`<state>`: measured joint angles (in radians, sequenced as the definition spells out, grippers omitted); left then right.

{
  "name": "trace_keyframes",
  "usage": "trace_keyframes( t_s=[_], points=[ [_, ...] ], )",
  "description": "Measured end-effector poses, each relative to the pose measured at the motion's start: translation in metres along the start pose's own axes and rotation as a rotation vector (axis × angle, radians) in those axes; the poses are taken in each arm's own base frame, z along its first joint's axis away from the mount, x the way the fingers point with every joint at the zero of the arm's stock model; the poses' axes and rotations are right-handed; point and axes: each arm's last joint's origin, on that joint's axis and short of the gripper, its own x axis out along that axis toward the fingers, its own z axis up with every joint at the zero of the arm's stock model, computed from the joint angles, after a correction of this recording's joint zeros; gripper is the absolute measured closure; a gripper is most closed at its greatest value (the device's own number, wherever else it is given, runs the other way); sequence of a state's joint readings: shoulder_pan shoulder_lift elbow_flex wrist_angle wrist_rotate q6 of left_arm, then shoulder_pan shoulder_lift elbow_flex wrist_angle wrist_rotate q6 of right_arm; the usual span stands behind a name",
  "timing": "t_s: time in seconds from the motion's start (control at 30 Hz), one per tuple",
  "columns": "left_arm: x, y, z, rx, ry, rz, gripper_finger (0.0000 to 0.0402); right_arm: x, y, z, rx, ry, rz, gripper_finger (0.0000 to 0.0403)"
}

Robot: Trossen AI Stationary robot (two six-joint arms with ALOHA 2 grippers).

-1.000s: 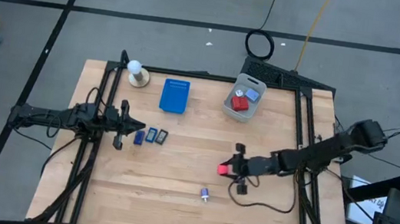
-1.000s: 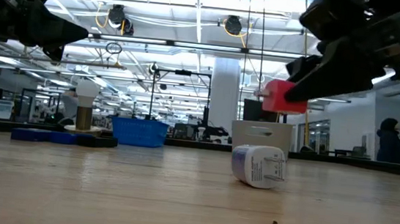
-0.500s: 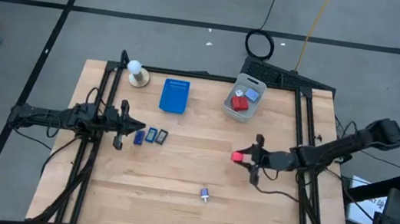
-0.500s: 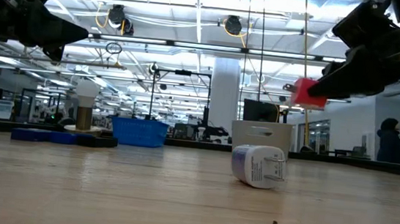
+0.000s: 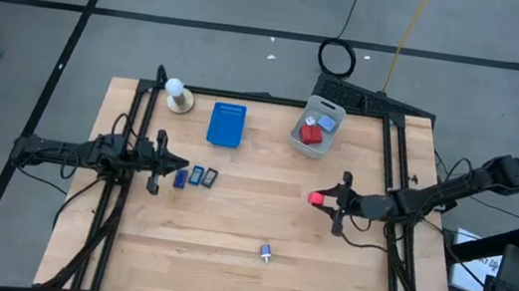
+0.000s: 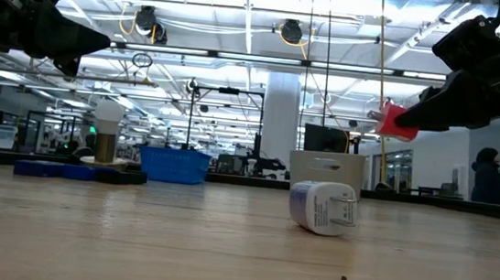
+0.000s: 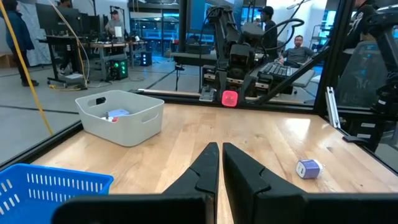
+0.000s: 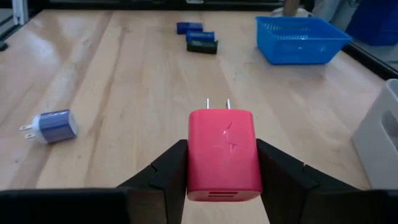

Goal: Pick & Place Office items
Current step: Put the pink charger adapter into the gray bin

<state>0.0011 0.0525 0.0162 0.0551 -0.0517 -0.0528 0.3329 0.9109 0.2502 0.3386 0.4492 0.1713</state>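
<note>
Right claw (image 8: 222,163) clamps one red charger (image 8: 222,151); left claw (image 7: 219,163) together; three rectangles (image 5: 194,175) on table.

A wooden table (image 5: 228,232) carries a blue tray (image 5: 226,124) and a white ball on a round base (image 5: 178,97) near its far edge, with a grey bin (image 5: 317,126) to the right of them. Three small dark rectangles (image 5: 194,176) lie in a row left of centre. A small light-blue plug (image 5: 265,253) lies alone nearer the front edge.
</note>
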Motion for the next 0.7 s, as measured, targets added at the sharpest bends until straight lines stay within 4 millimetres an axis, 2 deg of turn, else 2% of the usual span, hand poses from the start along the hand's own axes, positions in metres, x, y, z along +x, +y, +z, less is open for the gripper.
trace_keyframes(
  t_s=[0.2, 0.4, 0.7],
  points=[
    [0.000, 0.000, 0.000, 0.000, -0.001, 0.000, 0.0380, -0.008, -0.005, -0.004, 0.022, -0.046, 0.001, 0.0248],
    [0.000, 0.000, 0.000, 0.000, -0.001, 0.000, 0.0380, -0.012, -0.012, -0.016, 0.034, -0.079, -0.099, 0.0256],
    [0.000, 0.000, 0.000, 0.000, -0.001, 0.000, 0.0380, -0.014, -0.014, -0.009, 0.047, -0.192, -0.114, 0.0253]
  ],
)
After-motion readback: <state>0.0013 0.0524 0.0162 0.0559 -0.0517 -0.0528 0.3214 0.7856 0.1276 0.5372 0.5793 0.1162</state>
